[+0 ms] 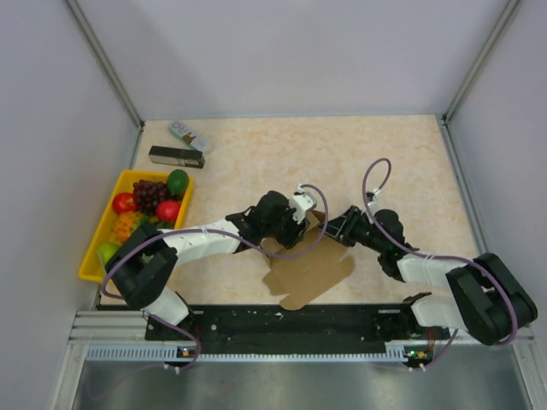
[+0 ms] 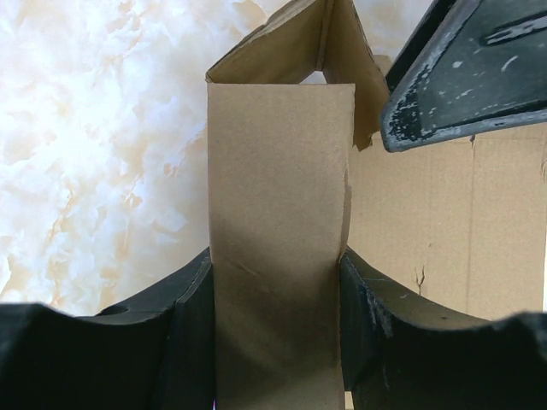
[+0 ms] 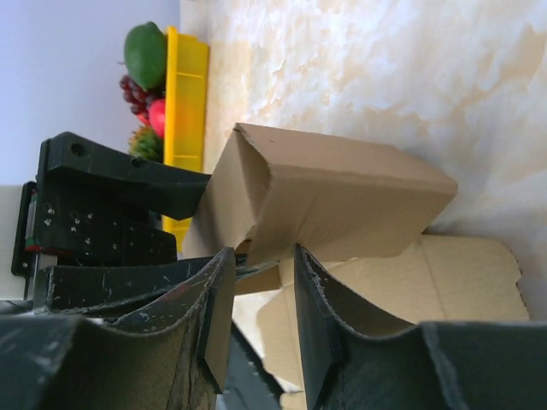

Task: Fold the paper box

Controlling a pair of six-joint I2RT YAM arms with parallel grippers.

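- Marbled beige desk (image 1: 385, 162), walled in pale grey, carries everything.
- Brown paper box (image 1: 312, 273) lies near the front middle, partly flat, with one section raised into a sleeve between the arms. It is thin cardboard, judged light, stiff across panels and easily creased, so it is best held at panel edges beside the score lines.
- Bright yellow tray (image 1: 92, 248) of fruit (image 1: 149, 201) sits far left.
- Clamped on an upright panel strip is the left end effector (image 2: 278, 342).
- Straddling a flap corner is the right end effector (image 3: 263, 290), fingers nearly together; whether it pinches cannot be told.
- Slim black box (image 1: 175, 156) and white packet (image 1: 190, 135) lie back left.
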